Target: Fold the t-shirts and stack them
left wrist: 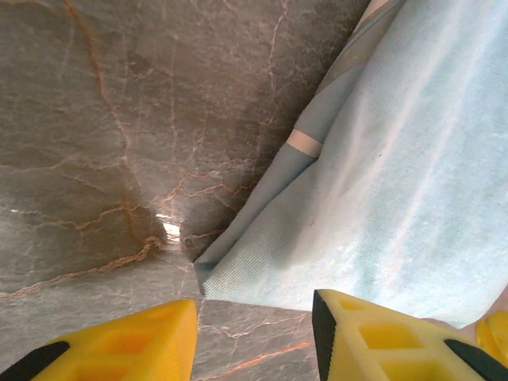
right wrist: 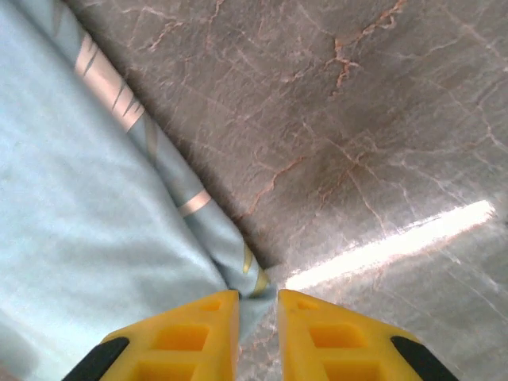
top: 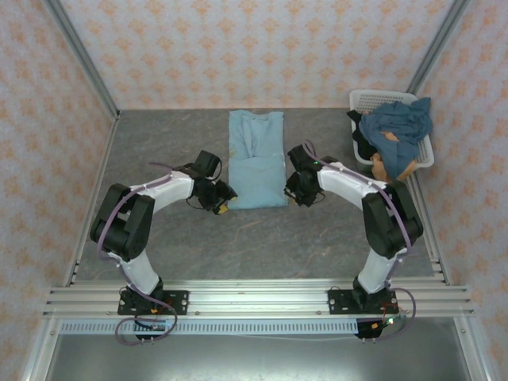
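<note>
The light-blue t-shirt (top: 256,159) lies folded lengthwise at mid-counter (top: 159,135). Your left claw (left wrist: 254,317) stands spread at its near-left corner. Your right claw (right wrist: 258,305) is almost pressed together astride the near-right corner, grip unconfirmed. Next, pinch both corners and fold the hem toward the collar.
</note>
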### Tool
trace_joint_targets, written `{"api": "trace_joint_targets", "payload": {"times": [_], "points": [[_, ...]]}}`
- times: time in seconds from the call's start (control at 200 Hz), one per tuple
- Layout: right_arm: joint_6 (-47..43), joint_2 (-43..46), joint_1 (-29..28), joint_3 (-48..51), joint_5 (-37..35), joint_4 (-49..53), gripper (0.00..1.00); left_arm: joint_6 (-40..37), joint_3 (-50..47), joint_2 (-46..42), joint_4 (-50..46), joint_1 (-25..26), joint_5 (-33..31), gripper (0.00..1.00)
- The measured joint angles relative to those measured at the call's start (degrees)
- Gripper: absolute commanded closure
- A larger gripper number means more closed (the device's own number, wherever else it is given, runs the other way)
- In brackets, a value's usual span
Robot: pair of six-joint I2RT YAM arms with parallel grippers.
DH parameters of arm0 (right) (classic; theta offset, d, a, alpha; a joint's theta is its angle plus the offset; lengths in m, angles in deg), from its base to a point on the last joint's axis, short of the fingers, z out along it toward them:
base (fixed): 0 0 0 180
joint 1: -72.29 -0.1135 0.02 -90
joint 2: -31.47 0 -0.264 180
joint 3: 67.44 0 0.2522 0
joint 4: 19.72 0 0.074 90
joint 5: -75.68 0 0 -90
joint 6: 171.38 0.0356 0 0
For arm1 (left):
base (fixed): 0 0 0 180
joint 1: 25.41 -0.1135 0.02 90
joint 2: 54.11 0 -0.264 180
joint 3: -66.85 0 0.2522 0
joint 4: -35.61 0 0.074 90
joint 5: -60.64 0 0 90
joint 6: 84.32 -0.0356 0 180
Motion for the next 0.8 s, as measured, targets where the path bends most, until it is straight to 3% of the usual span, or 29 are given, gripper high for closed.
{"api": "trace_joint_targets", "payload": {"times": [0.425,0.801], "points": [[0.37,1.42,-0.04,3.3,2.49,-1.05,0.58,-2.12,5.95,5.35,-6.12,1.92,-2.93,0.68],[0.26,-4.11,-0.24,0.28,4.76,-2.6,0.57,-3.65,8.22,5.95,-9.84,2.56,-5.7,0.64]]}}
